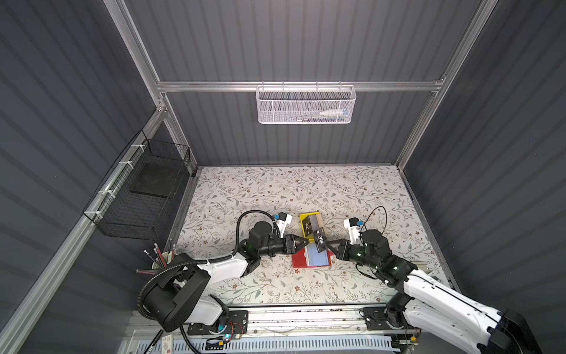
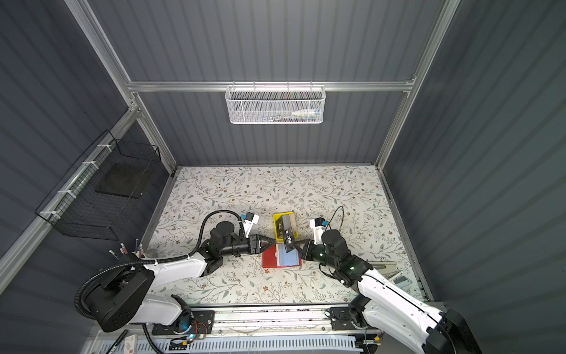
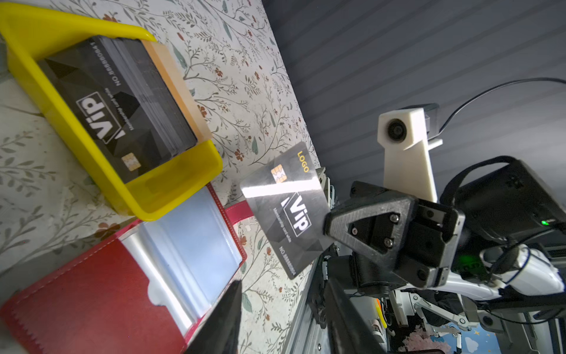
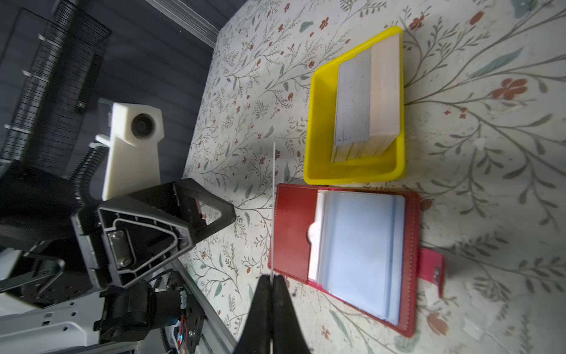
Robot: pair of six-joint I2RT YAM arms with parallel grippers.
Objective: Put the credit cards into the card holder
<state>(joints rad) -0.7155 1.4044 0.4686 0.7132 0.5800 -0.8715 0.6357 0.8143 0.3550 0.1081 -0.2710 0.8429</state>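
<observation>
Insertion is in hand: right jaws clamped on a black card [image 3: 288, 211] raised just beside the open card holder [image 4: 294, 226] on the surface [image 1: 275, 190], left jaws apart; next likely means the left gripper taking it from the right.

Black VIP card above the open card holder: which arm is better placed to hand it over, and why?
Right. The right gripper is shut on the black VIP card over the red card holder; the left gripper holds nothing beside it.

Both arms reach inward, grippers nearly meeting.
Left gripper [image 1: 305, 242] has its jaws parted; right gripper [image 1: 328, 244] is pinched tight.
</observation>
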